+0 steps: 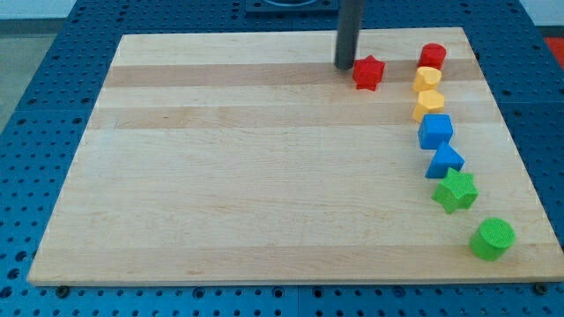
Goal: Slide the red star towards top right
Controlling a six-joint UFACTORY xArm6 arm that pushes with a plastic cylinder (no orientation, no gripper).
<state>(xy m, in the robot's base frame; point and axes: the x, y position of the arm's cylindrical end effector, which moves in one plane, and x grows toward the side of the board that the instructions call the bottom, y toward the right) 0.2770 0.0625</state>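
Note:
The red star (369, 72) lies near the view's top, right of centre, on the wooden board (264, 176). My tip (344, 66) stands just to the star's left, touching or almost touching its left side. To the star's right, a column of blocks runs down the board's right side: a red cylinder (432, 56), a yellow block (427, 79), a second yellow block (429, 104), a blue cube (435, 130), a blue triangular block (446, 161), a green star (456, 190) and a green cylinder (492, 239).
The board rests on a blue perforated table (35, 132). The board's top edge lies just above the red star and the red cylinder.

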